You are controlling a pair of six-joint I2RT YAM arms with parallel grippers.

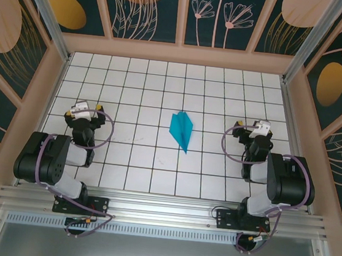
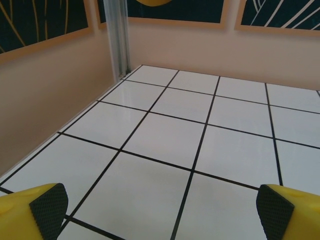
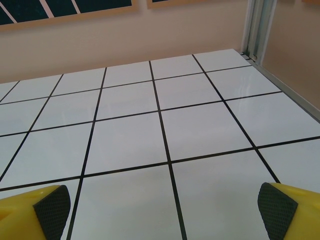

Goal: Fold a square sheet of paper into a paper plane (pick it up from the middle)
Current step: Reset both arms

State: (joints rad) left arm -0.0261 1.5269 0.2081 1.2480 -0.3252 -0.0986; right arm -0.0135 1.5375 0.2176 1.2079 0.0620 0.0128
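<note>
From above: finds the paper plane (image 1: 181,131) folded into a slim teal dart and lying at the middle of the white-tiled table (image 1: 133,80), with its nose toward the near edge and its wider tail toward the far edge. Places the left gripper (image 1: 85,110) near the left edge and the right gripper (image 1: 253,126) near the right edge, each well apart from the plane. Reads the folding as done, judging by the dart outline.

From the left wrist: looks past the left gripper (image 2: 161,215), spread wide, with black pads (image 2: 48,206) on yellow fingers at the bottom corners. Holds nothing. Takes in bare glossy tiles running to the table's far left corner.

From the right wrist: looks past the right gripper (image 3: 164,212), likewise gaping, with pads (image 3: 52,210) far apart and nothing between them. Takes in bare tiles up to the far right corner.

On handling, as a judgement: expect very light, thin, soft paper that creases at a touch and skates on the glossy tile. Pinch gently along the centre fold near mid-length, where the layers stack thickest. Avoid the nose tip and the wing edges, which are likely to crumple.
</note>
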